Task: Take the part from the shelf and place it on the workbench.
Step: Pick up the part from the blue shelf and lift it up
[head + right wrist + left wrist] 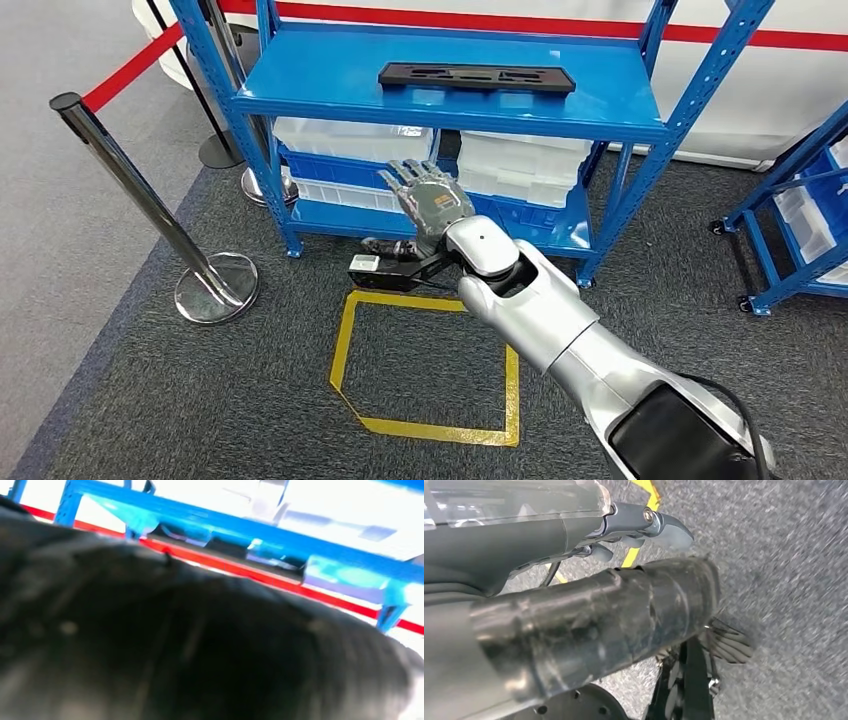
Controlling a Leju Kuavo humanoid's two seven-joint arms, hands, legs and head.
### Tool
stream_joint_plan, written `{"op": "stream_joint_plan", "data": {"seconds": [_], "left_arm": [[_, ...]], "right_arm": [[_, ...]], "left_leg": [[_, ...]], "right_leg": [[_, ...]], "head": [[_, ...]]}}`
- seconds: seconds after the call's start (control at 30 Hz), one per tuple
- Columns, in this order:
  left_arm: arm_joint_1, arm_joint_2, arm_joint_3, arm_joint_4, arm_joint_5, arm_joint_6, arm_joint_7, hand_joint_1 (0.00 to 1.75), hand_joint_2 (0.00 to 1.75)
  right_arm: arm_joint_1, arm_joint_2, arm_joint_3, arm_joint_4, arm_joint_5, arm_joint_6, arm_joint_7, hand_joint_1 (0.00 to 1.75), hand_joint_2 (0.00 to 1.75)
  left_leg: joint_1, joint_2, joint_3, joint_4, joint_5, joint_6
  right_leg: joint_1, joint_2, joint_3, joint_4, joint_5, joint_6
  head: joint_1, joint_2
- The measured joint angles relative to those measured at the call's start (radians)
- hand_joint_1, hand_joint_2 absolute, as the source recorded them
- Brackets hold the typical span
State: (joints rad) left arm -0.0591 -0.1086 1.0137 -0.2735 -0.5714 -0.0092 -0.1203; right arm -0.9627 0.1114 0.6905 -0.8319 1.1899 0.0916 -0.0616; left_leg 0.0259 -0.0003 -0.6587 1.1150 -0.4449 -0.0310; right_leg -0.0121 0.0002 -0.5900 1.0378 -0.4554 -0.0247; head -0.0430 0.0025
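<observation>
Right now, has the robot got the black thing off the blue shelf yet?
Not yet. The black part lies flat on the top board of the blue shelf, untouched, so nothing looks done. In hand: the right hand is raised in front of the shelf, fingers spread, holding nothing, below the part's level. The left hand hangs over the floor. Left to do: reach up, grip the part, carry it to the workbench.

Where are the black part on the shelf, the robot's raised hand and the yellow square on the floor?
black part [476, 77], head view, middle of its flat top.
right hand [432, 196], head view, back of the hand.
yellow square [344, 345], head view, left strip of tape.
</observation>
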Motion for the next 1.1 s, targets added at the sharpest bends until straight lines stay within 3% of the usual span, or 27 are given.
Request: {"op": "stream_joint_plan", "data": {"seconds": [0.07, 0.2, 0.27, 0.33, 0.37, 0.4, 0.47, 0.53, 0.6, 0.63, 0.73, 0.83, 0.87, 0.9, 0.93, 1.0, 1.07, 1.1], "left_arm": [[-0.002, 0.001, 0.004, 0.000, -0.004, 0.006, 0.004, 0.00, 0.00], [-0.004, 0.001, 0.009, 0.000, -0.004, 0.008, 0.008, 0.00, 0.00], [-0.003, 0.001, 0.011, 0.000, -0.006, 0.008, 0.010, 0.00, 0.00], [-0.004, 0.001, 0.013, 0.000, -0.009, 0.008, 0.012, 0.00, 0.00], [-0.004, 0.001, 0.014, 0.000, -0.010, 0.008, 0.013, 0.00, 0.00], [-0.003, 0.001, 0.015, 0.000, -0.012, 0.008, 0.014, 0.00, 0.00], [-0.003, 0.001, 0.016, 0.000, -0.013, 0.008, 0.015, 0.00, 0.00], [-0.003, -0.003, 0.016, 0.001, -0.013, 0.007, 0.016, 0.00, 0.00], [-0.005, -0.007, 0.017, 0.002, -0.014, 0.006, 0.016, 0.00, 0.00], [-0.007, -0.006, 0.017, 0.002, -0.014, 0.005, 0.016, 0.00, 0.00], [-0.009, -0.006, 0.018, 0.002, -0.021, 0.002, 0.016, 0.00, 0.00], [-0.009, -0.006, 0.019, 0.002, -0.040, 0.010, 0.022, 0.00, 0.00], [-0.008, -0.005, 0.020, 0.002, -0.052, 0.017, 0.026, 0.00, 0.00], [-0.008, -0.004, 0.020, 0.002, -0.064, 0.024, 0.030, 0.00, 0.00], [-0.006, -0.004, 0.020, 0.002, -0.073, 0.029, 0.034, 0.00, 0.00], [-0.003, -0.003, 0.020, 0.002, -0.083, 0.035, 0.037, 0.00, 0.00], [-0.003, -0.002, 0.021, 0.002, -0.085, 0.035, 0.038, 0.00, 0.00], [-0.003, -0.002, 0.022, 0.002, -0.085, 0.034, 0.038, 0.00, 0.00]], "right_arm": [[-0.016, -0.002, -0.007, 0.000, 0.001, 0.006, 0.004, 0.00, 0.00], [-0.029, -0.006, -0.012, 0.000, 0.002, 0.014, 0.007, 0.00, 0.00], [-0.035, -0.009, -0.014, 0.000, 0.002, 0.015, 0.007, 0.00, 0.00], [-0.038, -0.013, -0.014, 0.002, 0.003, 0.016, 0.007, 0.00, 0.00], [-0.038, -0.015, -0.014, 0.004, 0.003, 0.016, 0.007, 0.00, 0.00], [-0.038, -0.017, -0.014, 0.006, 0.003, 0.017, 0.007, 0.00, 0.00], [-0.041, -0.019, -0.014, 0.008, 0.003, 0.017, 0.007, 0.00, 0.00], [-0.048, -0.019, -0.015, 0.008, 0.003, 0.017, 0.007, 0.00, 0.00], [-0.053, -0.020, -0.016, 0.008, 0.003, 0.017, 0.007, 0.00, 0.00], [-0.054, -0.020, -0.017, 0.008, 0.004, 0.017, 0.007, 0.00, 0.00], [-0.059, -0.020, -0.020, 0.010, 0.005, 0.017, 0.008, 0.00, 0.00], [-0.066, -0.020, -0.021, 0.019, 0.006, 0.019, 0.009, 0.00, 0.00], [-0.066, -0.020, -0.021, 0.024, 0.006, 0.020, 0.010, 0.00, 0.00], [-0.066, -0.020, -0.021, 0.031, 0.007, 0.022, 0.011, 0.00, 0.00], [-0.067, -0.021, -0.023, 0.039, 0.008, 0.023, 0.015, 0.00, 0.00], [-0.073, -0.024, -0.027, 0.054, 0.012, 0.025, 0.023, 0.00, 0.00], [-0.085, -0.031, -0.033, 0.071, 0.017, 0.027, 0.033, 0.00, 0.00], [-0.091, -0.035, -0.037, 0.080, 0.019, 0.028, 0.038, 0.00, 0.00]], "left_leg": [[-0.002, -0.001, 0.034, -0.071, 0.015, 0.008], [-0.004, -0.004, 0.041, -0.079, 0.010, 0.037], [-0.003, -0.003, 0.046, -0.082, 0.008, 0.049], [-0.007, -0.004, 0.048, -0.082, 0.005, 0.056], [-0.010, -0.005, 0.050, -0.082, 0.002, 0.058], [-0.013, -0.006, 0.053, -0.082, 0.000, 0.060], [-0.019, -0.008, 0.065, -0.082, -0.007, 0.062], [-0.022, -0.009, 0.072, -0.084, -0.013, 0.060], [-0.019, -0.007, 0.072, -0.087, -0.014, 0.052], [-0.018, -0.007, 0.072, -0.089, -0.014, 0.048], [-0.018, -0.004, 0.067, -0.065, -0.034, 0.033], [-0.010, -0.004, -0.020, 0.096, -0.099, 0.014], [-0.007, -0.004, -0.051, 0.144, -0.109, 0.008], [-0.003, -0.003, -0.067, 0.161, -0.101, 0.002], [0.000, -0.003, -0.064, 0.139, -0.074, -0.003], [0.007, -0.001, -0.015, 0.023, -0.003, -0.012], [0.006, -0.001, 0.025, -0.063, 0.023, -0.006], [0.003, -0.002, 0.028, -0.072, 0.017, 0.002]], "right_leg": [[0.004, 0.001, -0.003, 0.009, -0.008, 0.012], [0.003, 0.000, -0.007, 0.023, -0.023, 0.028], [0.000, 0.000, -0.048, 0.108, -0.068, 0.035], [0.001, 0.000, -0.119, 0.240, -0.118, 0.036], [0.001, 0.000, -0.146, 0.282, -0.123, 0.035], [0.002, 0.000, -0.157, 0.288, -0.108, 0.031], [0.009, 0.001, -0.123, 0.190, -0.029, 0.013], [0.020, 0.000, -0.071, 0.068, 0.028, -0.014], [0.030, -0.001, -0.047, 0.018, 0.031, -0.029], [0.033, -0.001, -0.043, 0.007, 0.031, -0.030], [0.019, -0.004, -0.015, -0.027, 0.036, -0.027], [0.014, -0.006, 0.000, -0.038, 0.033, -0.028], [0.013, -0.006, 0.002, -0.037, 0.030, -0.027], [0.011, -0.005, 0.003, -0.035, 0.027, -0.025], [0.008, -0.004, 0.006, -0.031, 0.021, -0.022], [0.002, -0.002, 0.009, -0.016, 0.006, -0.010], [0.003, -0.002, 0.005, 0.002, -0.008, 0.004], [0.006, -0.002, 0.002, 0.005, -0.010, 0.010]], "head": [[0.000, 0.000], [0.001, 0.000], [0.001, 0.000], [0.001, 0.000], [0.001, 0.000], [0.001, 0.000], [0.001, 0.000], [-0.002, 0.000], [-0.003, 0.000], [-0.002, 0.000], [-0.002, 0.000], [-0.003, 0.000], [-0.003, 0.000], [-0.003, 0.000], [-0.003, 0.000], [-0.003, 0.000], [-0.004, 0.000], [-0.004, 0.000]]}}
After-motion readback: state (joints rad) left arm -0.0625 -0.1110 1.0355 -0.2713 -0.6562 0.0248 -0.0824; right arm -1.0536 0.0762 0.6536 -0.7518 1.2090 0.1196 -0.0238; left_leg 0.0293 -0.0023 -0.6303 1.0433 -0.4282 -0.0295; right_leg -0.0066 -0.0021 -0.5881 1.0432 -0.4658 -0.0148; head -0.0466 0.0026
